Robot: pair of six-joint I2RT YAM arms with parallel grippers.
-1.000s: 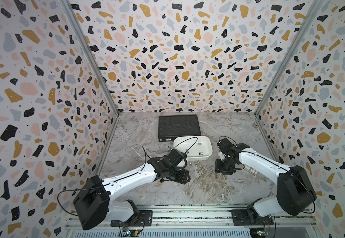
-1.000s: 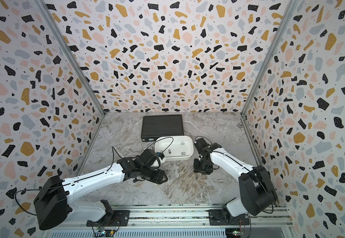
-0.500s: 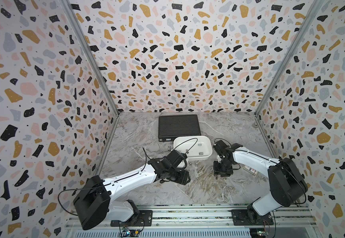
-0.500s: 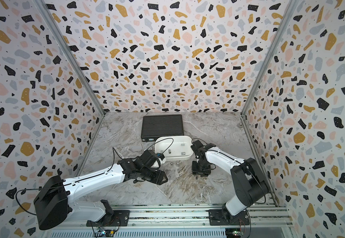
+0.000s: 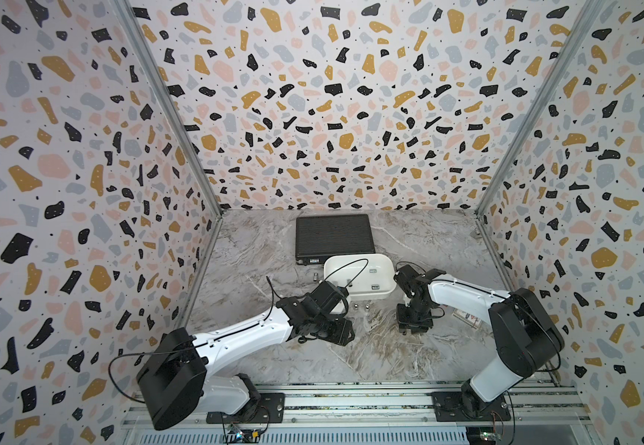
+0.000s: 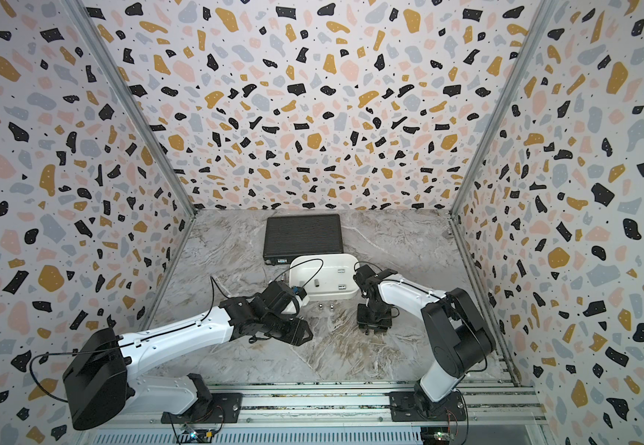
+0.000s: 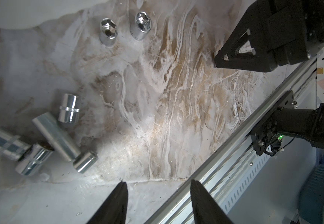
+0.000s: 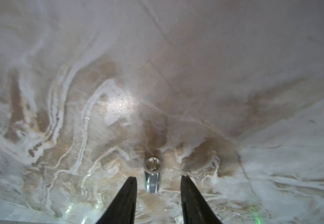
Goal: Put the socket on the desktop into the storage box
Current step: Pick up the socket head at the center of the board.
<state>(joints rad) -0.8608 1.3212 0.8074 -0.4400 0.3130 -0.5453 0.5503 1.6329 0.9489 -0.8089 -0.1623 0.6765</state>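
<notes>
- R gripper (image 8: 158,176): points down at the desktop (image 8: 99,93). Jaws apart, gripping nothing.
- chrome socket (image 8: 152,175): stands upright on the desktop, right btwn the R jaws, open end up. Gap visible on each side, so no contact w/ either jaw.
- L gripper (image 7: 158,182): jaws spread, nothing btwn them. Sits low over the desktop, tips near the alu rail (image 7: 234,159) at the desktop's front edge.
- five sockets (image 7: 55,133): lie on their sides in a loose heap, off to one side of the L jaws and past the tips. Some touch each other.
- two upright sockets (image 7: 107,32): farther out ahead of the L jaws, just beside each other, hex holes up. In both top views they stand btwn the two grippers, just in front of the box.
- storage box (image 5: 366,295): white tub on the desktop, beyond both sets of jaws. Neither gripper is over it; the R jaws are near its corner but apart from it.
- boxed sockets (image 5: 373,271): a few small chrome pcs already lie inside the tub.
- black ribbed case (image 5: 333,237): flat, directly behind the box, well beyond both jaws. Can't tell if it touches the tub.
</notes>
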